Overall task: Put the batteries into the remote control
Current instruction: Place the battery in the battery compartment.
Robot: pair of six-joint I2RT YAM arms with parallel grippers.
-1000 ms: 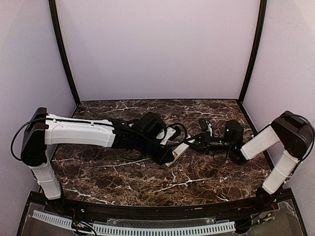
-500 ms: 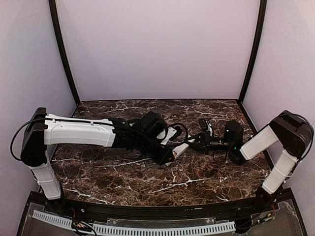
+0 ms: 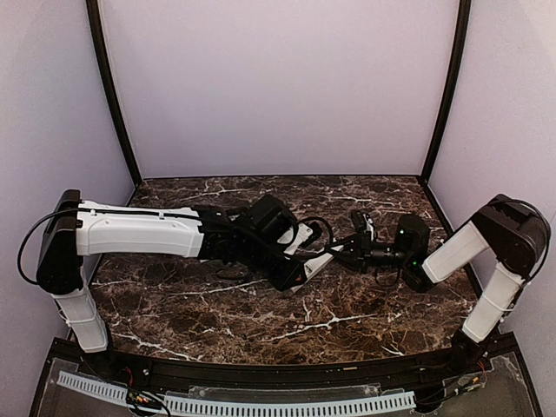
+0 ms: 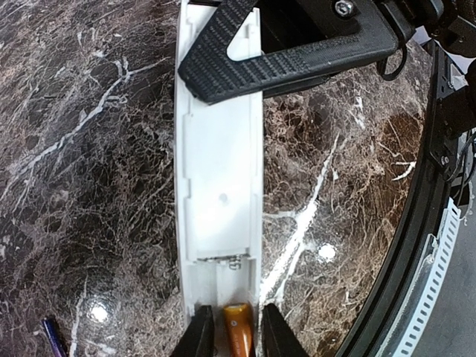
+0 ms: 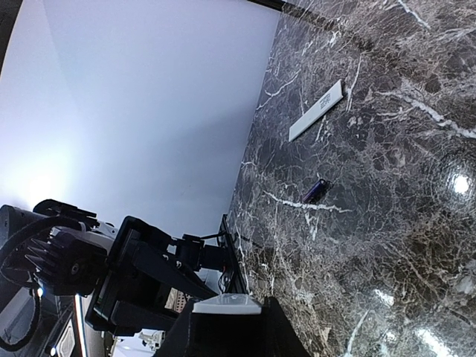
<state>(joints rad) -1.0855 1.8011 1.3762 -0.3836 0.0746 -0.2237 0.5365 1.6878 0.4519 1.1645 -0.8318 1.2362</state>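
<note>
The white remote control (image 4: 222, 186) lies lengthwise in the left wrist view with its battery bay open and a spring at the bay's end. An orange battery (image 4: 239, 335) lies in the bay between the fingers of my left gripper (image 4: 234, 312), with a thin gap on each side, so the jaws are open. My right gripper (image 5: 227, 327) is shut on the remote's far end (image 5: 227, 303); one of its black fingers (image 4: 297, 56) crosses the remote. From above, the two grippers meet at the remote (image 3: 320, 261) mid-table. A dark purple battery (image 5: 314, 191) lies loose on the marble.
The thin white cover strip (image 5: 316, 110) lies flat on the dark marble table (image 3: 217, 313), farther off than the purple battery. Black frame posts (image 3: 111, 95) and lilac walls close in the table. A black rail (image 4: 416, 223) runs along the near edge.
My left gripper's jaws have widened slightly around the orange battery. Both arms have stayed almost where they were, and the right gripper keeps its hold on the remote.
</note>
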